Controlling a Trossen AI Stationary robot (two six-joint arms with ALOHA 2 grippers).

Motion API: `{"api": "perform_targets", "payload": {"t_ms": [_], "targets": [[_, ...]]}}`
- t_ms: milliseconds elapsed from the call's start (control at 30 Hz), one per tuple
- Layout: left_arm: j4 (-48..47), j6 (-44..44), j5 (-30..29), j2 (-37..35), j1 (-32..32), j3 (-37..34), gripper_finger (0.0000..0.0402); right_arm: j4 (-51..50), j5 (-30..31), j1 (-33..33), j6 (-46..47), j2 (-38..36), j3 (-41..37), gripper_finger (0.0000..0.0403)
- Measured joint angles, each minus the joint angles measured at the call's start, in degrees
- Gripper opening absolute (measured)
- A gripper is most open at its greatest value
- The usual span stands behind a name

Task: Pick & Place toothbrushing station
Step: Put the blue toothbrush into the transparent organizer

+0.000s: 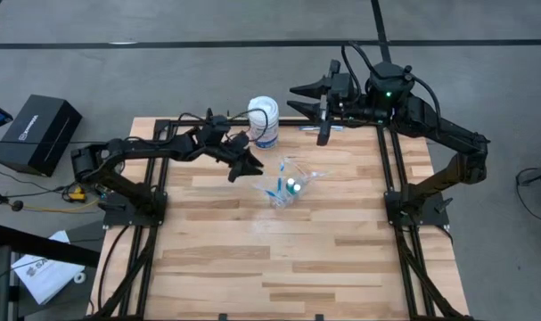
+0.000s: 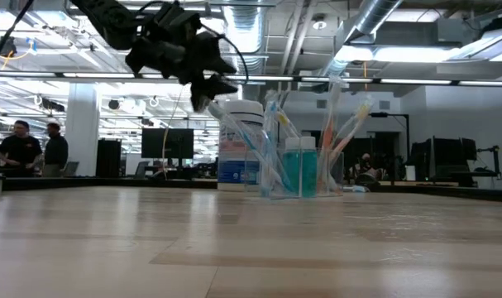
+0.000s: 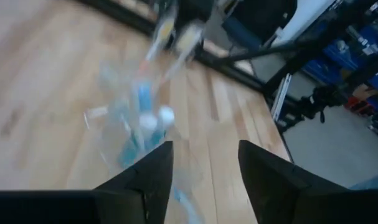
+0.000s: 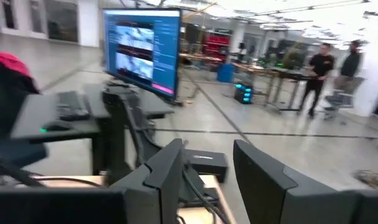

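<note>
While our left pincer (image 1: 252, 167) moves well above the table (image 1: 252, 259) with its dark fingers spread and nothing between them, the see-through holder (image 1: 286, 191) stands just beside it, upright near the table's middle. We judge the placing largely done: the holder rests on the wood on its own, thin blue-and-white toothbrushes (image 2: 274, 124) lean out of it, and two small white-capped cylinders (image 1: 292, 185) sit inside. What is left, as far as we can tell, is to draw the left arm clear.

Our right pincer (image 1: 323, 111) moves high above the table's far edge, fingers parted and empty, facing out into the room.

The holder is clear, thin-walled plastic, so its outline nearly vanishes against the pale planked wood, which looks smooth and matte. The brushes are slim and straight. Behind stands a larger white jar (image 1: 264, 122) with a blue label, round and opaque, well apart from both pincers.
</note>
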Motion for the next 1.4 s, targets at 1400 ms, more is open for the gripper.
{"api": "perform_targets", "payload": {"t_ms": [1400], "targets": [[-7.9,0.9,-6.4,-1.3,11.5,34.5,0.0172,-23.8,-10.3,-47.4,-1.6,17.5,-23.5,0.0139]]}}
